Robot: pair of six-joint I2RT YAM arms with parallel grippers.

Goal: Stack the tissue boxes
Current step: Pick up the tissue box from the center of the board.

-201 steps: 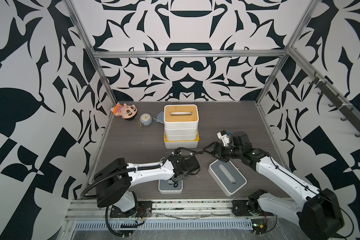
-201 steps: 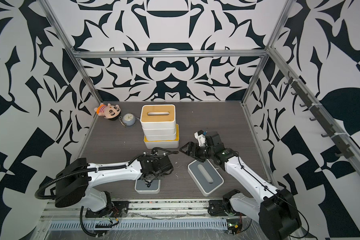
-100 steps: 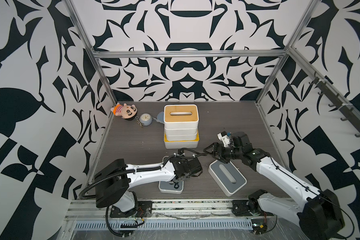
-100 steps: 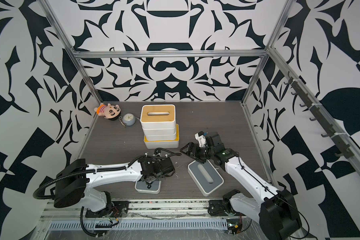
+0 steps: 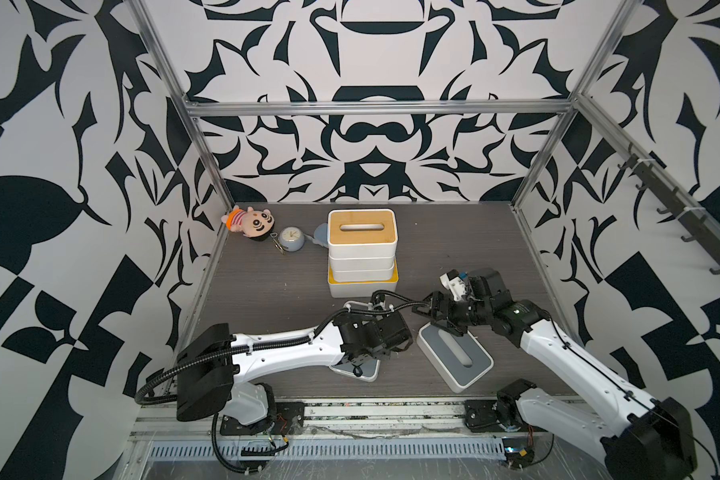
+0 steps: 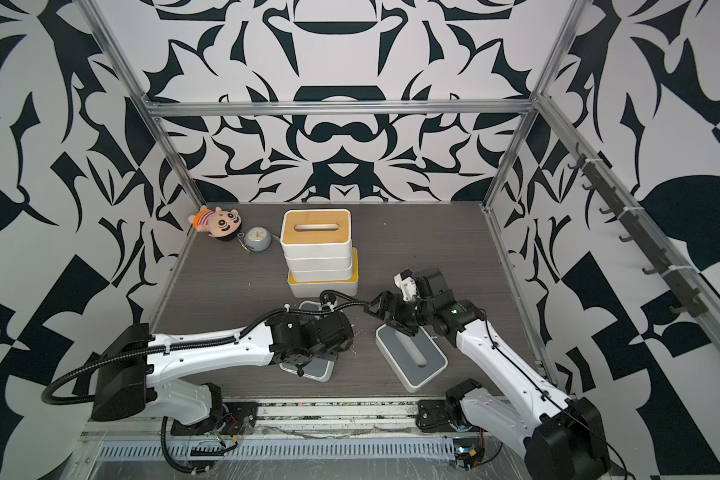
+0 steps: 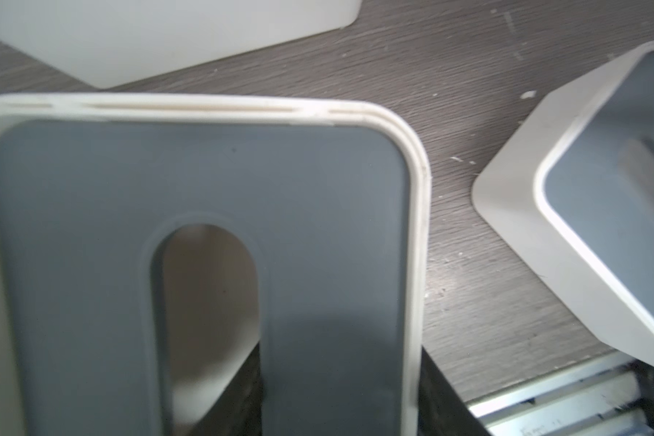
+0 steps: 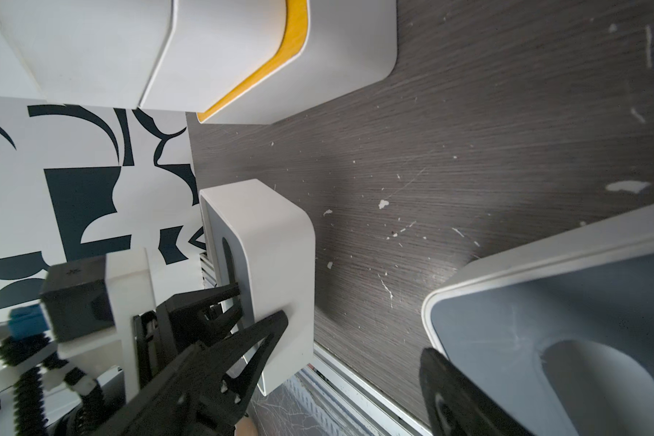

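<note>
Tissue boxes [image 5: 362,226], white rounded plastic: 4 stacked at 12 o'clock. At 6 o'clock, left gripper [image 8: 261,304] clamps 1 grey-lidded box [image 8: 276,245]; right gripper [image 5: 439,318] gapes wide over the second grey-lidded box [image 5: 454,357].

Left pincer [image 8: 261,304] tight on the wall of a grey-lidded box [image 8: 276,241], yellow-lidded box [image 8: 340,56] and second grey-lidded box [image 8: 563,287] nearby.

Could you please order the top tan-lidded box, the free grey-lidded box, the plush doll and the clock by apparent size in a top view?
1. Tan-lidded box and free grey-lidded box: alike; stacking brings one nearer the camera, so unranked.
2. Plush doll.
3. Clock.
</note>
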